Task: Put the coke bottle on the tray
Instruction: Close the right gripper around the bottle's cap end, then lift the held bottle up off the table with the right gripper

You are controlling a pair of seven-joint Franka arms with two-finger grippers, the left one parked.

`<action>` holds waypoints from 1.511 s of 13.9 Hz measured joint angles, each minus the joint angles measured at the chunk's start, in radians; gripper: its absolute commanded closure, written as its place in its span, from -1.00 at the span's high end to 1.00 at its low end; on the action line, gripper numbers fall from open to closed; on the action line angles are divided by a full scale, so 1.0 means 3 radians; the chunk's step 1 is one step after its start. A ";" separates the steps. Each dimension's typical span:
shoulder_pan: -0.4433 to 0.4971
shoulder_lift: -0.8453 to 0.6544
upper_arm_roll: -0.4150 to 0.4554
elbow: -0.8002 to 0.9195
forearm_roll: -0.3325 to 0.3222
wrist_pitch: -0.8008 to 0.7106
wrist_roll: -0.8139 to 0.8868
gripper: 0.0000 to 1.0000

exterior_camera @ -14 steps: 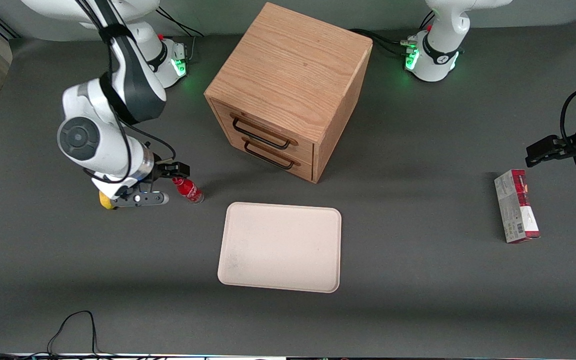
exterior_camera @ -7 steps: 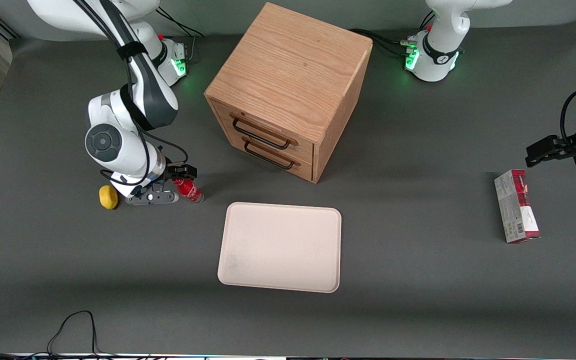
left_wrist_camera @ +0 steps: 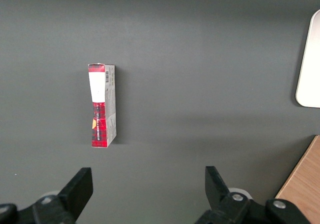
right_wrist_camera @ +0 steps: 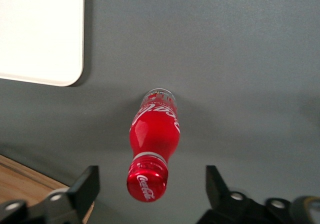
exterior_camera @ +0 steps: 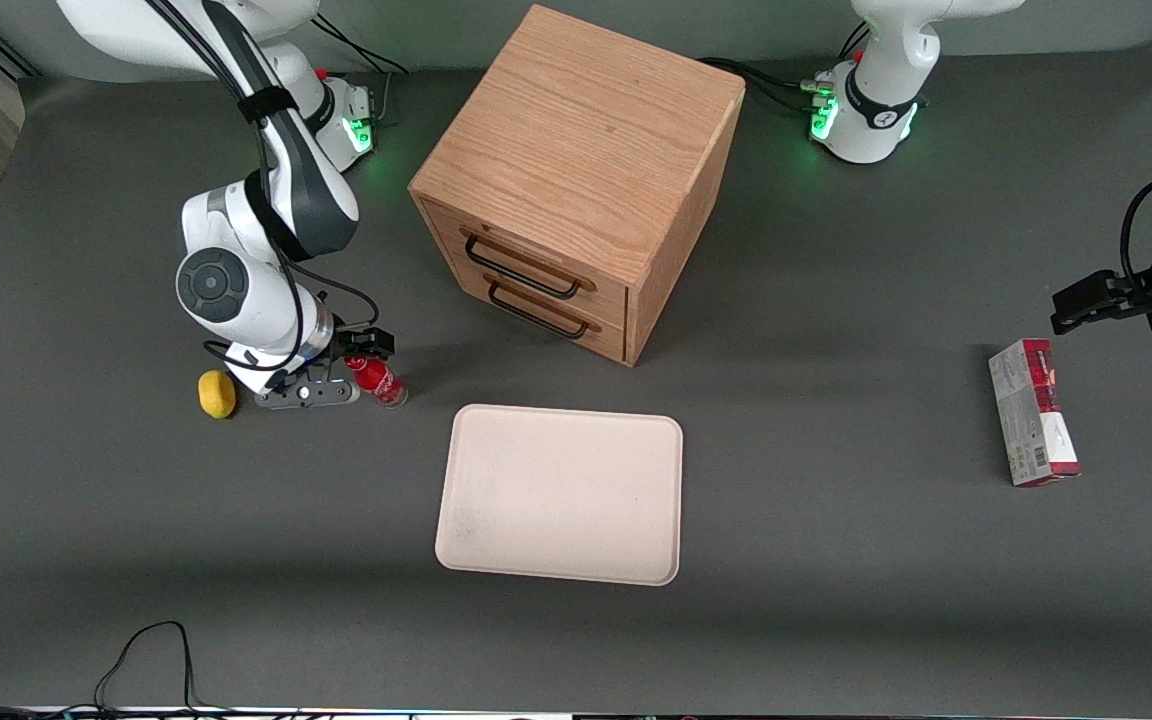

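Hovering gripper [exterior_camera: 364, 352]: yours sits right over the coke bottle [exterior_camera: 377, 380], fingers [right_wrist_camera: 86, 186] spread wide either side of its cap, not touching.
Bottle: upright on the table [exterior_camera: 836, 560], at about 10 o'clock from the tray [exterior_camera: 561, 495], with a strip of bare mat between.
Tray: nothing on it.
Lemon [exterior_camera: 217, 394]: just beside the gripper.
Drawer cabinet [exterior_camera: 576, 180]: both drawers shut.

Grey table [exterior_camera: 836, 560] carries tray [exterior_camera: 561, 495], coke bottle [exterior_camera: 377, 379], lemon [exterior_camera: 217, 394], carton [exterior_camera: 1033, 425], drawer cabinet [exterior_camera: 576, 180].

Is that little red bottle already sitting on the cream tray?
No. The coke bottle stands on the dark table beside the tray, with the open claw around its cap.
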 measured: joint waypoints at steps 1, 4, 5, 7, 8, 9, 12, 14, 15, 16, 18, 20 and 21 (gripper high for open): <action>0.0000 -0.0006 0.0000 0.0000 0.0000 0.0000 0.0000 -1.00; 0.0000 -0.0025 0.0000 -0.0002 0.0000 0.0000 0.0000 -1.00; 0.0000 -0.0030 0.0000 -0.0003 0.0000 0.0000 0.0000 -1.00; 0.0000 -0.0031 0.0000 -0.0005 0.0000 0.0000 0.0000 -1.00; 0.0000 -0.0031 0.0000 -0.0005 0.0000 0.0000 0.0000 -1.00; 0.0000 -0.0031 0.0000 -0.0005 0.0000 0.0000 0.0000 -1.00; 0.0000 -0.0034 0.0000 0.0009 0.0000 -0.0010 0.0000 -1.00; -0.0003 -0.0048 -0.0005 0.0164 0.0000 -0.0220 0.0000 -1.00; -0.0014 -0.0060 -0.0010 0.0342 0.0000 -0.0445 0.0000 -1.00; -0.0040 -0.0072 -0.0012 0.0568 -0.0001 -0.0702 0.0000 -1.00; -0.0122 -0.0079 -0.0016 0.1121 -0.0001 -0.1292 0.0000 -1.00; -0.0214 -0.0036 -0.0018 0.1702 0.0000 -0.1897 0.0001 -1.00; -0.0248 0.0024 -0.0018 0.1999 -0.0001 -0.2170 0.0001 -1.00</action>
